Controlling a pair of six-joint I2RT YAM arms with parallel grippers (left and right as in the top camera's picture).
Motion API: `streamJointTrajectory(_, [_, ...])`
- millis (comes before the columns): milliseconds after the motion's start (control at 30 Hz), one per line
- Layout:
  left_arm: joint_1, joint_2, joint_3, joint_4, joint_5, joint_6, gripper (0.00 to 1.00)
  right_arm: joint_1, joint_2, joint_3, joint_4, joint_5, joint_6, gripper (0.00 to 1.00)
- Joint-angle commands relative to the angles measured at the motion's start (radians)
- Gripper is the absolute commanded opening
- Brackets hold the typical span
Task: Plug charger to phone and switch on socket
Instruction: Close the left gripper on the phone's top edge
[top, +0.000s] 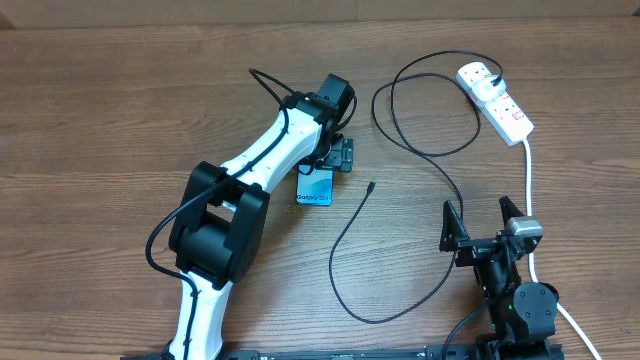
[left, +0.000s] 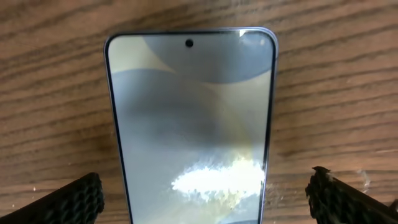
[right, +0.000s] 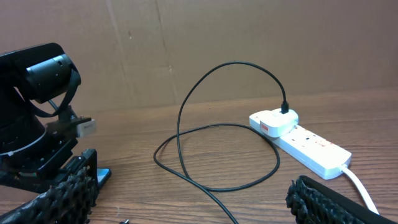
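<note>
Well, the slim black-edged smartphone (left: 189, 124) lies flat and screen-up on the brown wooden table (top: 100, 100). My left gripper (left: 205, 202) hangs right over it, its ridged black fingers (left: 74, 202) spread wide to either side of the phone's long edges and touching neither. Near the phone, on the side facing the socket, rests the tiny connector (top: 371, 186) of the long thin black charger cable (right: 235, 63), apart from the phone. From there the cable wanders off in wide loops to its black plug (right: 285, 109), seated at the end of the white elongated plastic extension socket (top: 497, 102) — well apart from the phone. My right gripper (top: 480, 215) sits farther from the phone than the connector does, fingers splayed and holding nothing. The socket's thick white cord (top: 528, 170) runs just past it.
</note>
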Motion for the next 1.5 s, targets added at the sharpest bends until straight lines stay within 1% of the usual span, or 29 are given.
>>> streamJointTrajectory(0, [-0.005,0.01,-0.013,0.014,0.009,0.011,1.0,-0.005,-0.01,-0.011,0.006,-0.001,0.002,1.0])
streamJointTrajectory(467, [-0.017,0.01,-0.023,0.019,0.008,0.011,1.0,-0.005,-0.01,-0.011,0.006,-0.001,0.002,1.0])
streamJointTrajectory(733, [-0.017,0.011,-0.037,0.027,-0.026,0.01,1.0,-0.005,-0.01,-0.011,0.006,-0.001,0.002,1.0])
streamJointTrajectory(933, [0.002,0.011,-0.039,0.023,-0.019,0.007,1.0,-0.005,-0.01,-0.011,0.006,-0.001,0.002,1.0])
streamJointTrajectory(1100, [0.005,0.014,-0.039,0.018,-0.022,-0.015,1.0,-0.005,-0.01,-0.011,0.006,-0.001,0.002,1.0])
streamJointTrajectory(1367, [0.009,0.102,-0.039,0.019,-0.016,-0.016,1.0,-0.005,-0.01,-0.011,0.006,-0.001,0.002,1.0])
streamJointTrajectory(1467, [0.016,0.109,-0.039,0.018,-0.017,-0.017,1.0,-0.005,-0.01,-0.011,0.006,-0.001,0.002,1.0])
